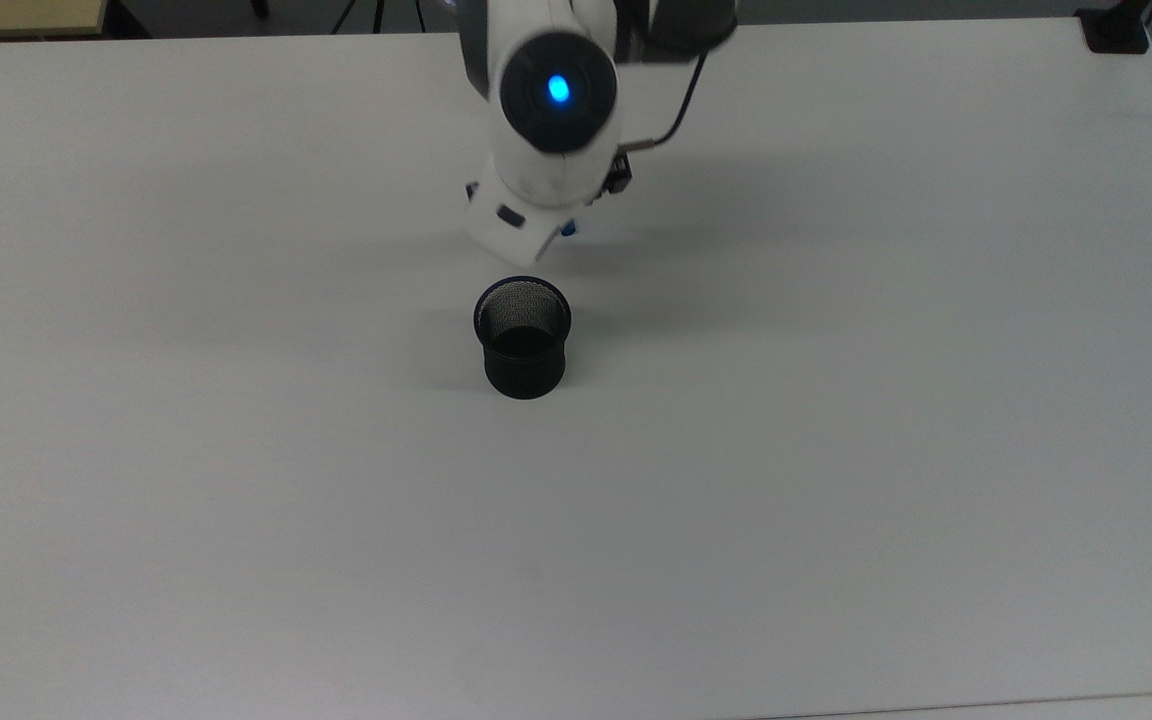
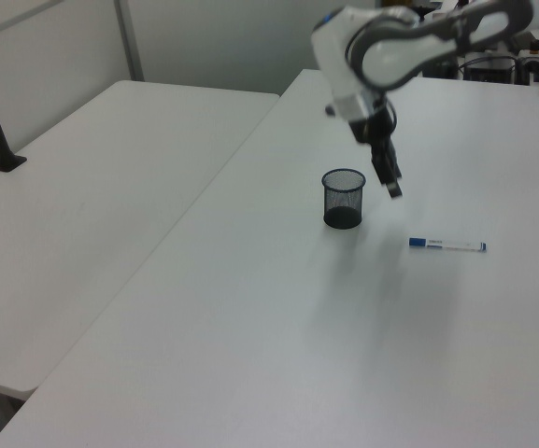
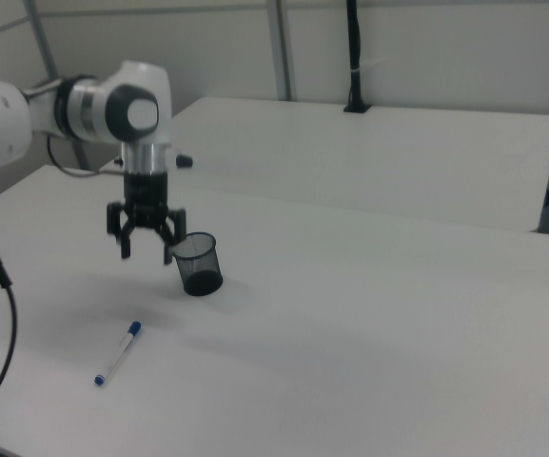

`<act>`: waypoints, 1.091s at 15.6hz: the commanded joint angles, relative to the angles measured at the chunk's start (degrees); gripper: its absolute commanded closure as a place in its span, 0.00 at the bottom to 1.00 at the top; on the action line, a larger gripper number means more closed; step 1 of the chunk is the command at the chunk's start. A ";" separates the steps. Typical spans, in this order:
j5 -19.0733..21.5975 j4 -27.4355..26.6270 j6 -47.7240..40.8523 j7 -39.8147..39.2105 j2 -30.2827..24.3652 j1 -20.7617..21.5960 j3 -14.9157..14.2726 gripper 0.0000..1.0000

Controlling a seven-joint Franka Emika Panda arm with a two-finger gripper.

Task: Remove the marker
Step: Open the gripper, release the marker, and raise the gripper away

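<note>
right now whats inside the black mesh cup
Nothing shows inside the black mesh cup: the top view sees down to its dark bottom. The marker lies flat on the table, apart from the cup. The gripper hangs open above.
</note>
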 commanded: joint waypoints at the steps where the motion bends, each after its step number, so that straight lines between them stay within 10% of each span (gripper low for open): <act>1: -0.36 -0.82 -0.03 0.44 -7.36 -4.13 -0.23 0.00; 17: -0.63 2.17 4.89 10.37 -12.47 -11.70 -0.40 0.00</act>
